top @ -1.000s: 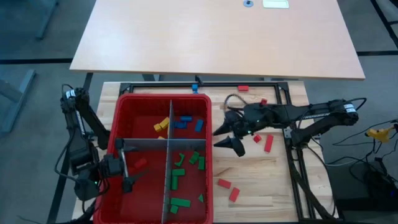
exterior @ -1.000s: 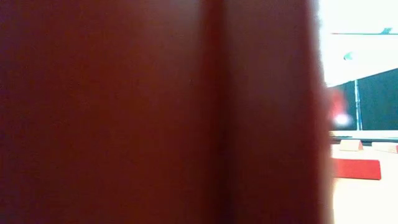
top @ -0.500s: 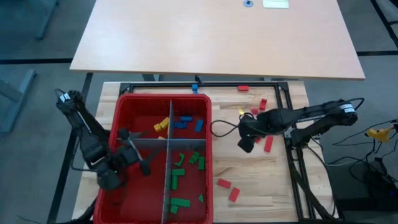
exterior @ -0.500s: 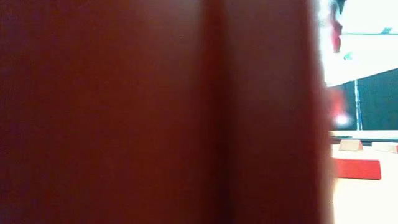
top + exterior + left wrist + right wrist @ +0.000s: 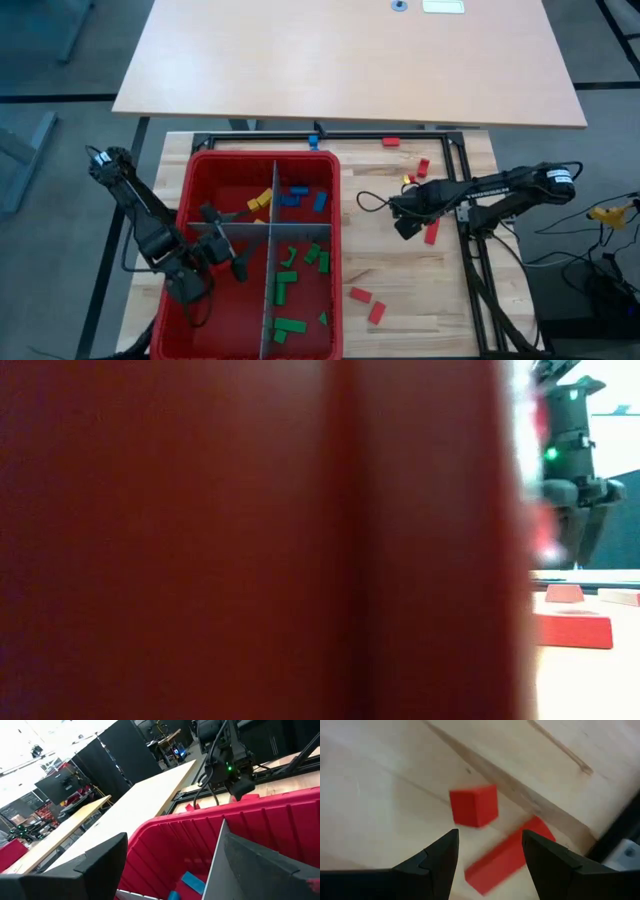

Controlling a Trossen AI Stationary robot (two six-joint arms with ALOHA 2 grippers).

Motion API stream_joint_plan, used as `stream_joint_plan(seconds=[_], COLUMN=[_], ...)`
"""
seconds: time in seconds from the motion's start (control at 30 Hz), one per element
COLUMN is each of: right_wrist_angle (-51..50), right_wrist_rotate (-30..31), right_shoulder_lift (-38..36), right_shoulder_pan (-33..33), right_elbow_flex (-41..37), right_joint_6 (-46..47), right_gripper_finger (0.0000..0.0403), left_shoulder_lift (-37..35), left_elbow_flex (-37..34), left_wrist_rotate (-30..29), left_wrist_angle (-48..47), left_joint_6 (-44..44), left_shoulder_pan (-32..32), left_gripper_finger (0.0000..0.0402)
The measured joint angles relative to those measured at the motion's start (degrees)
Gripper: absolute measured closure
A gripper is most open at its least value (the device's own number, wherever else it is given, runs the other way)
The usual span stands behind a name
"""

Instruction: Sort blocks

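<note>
Both jaws spread wide, nothing held in either.
Right gripper (image 5: 487,865) low over table just right of red bin (image 5: 330,260), above two red blocks: short one (image 5: 474,805), long one (image 5: 506,855). Left gripper (image 5: 222,242) over bin's left side by grey dividers (image 5: 268,255). Yellow (image 5: 260,200) and blue blocks (image 5: 320,201) in bin's far compartments, green blocks (image 5: 287,276) near-right; more red blocks (image 5: 376,312) loose right of bin.

red bin (image 5: 198,170), grey dividers (image 5: 268,240), pale wood table (image 5: 400,280)

yellow blocks (image 5: 260,200) and blue blocks (image 5: 296,197) upper centre, green blocks (image 5: 288,278) lower centre, red blocks (image 5: 431,231) at right; both arms dark.
</note>
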Motion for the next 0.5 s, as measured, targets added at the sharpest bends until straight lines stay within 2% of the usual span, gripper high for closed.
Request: stream_joint_plan(seconds=[0.27,0.5], right_wrist_angle=[10.7,11.3], right_wrist_rotate=[-0.7,-1.2], right_shoulder_lift=[0.0,0.0], right_shoulder_pan=[-3.7,-5.4], right_elbow_flex=[-2.5,-2.7], right_joint_6=[-2.3,-3.1], right_gripper_finger=[0.0203,0.0203], left_shoulder_lift=[0.5,0.7], left_elbow_flex=[0.0,0.0], left_wrist_rotate=[0.0,1.5], left_wrist_angle=[0.0,0.0], left_joint_6=[-0.1,-0.2], left_shoulder_pan=[0.0,0.0], left_gripper_finger=[0.0086,0.0087])
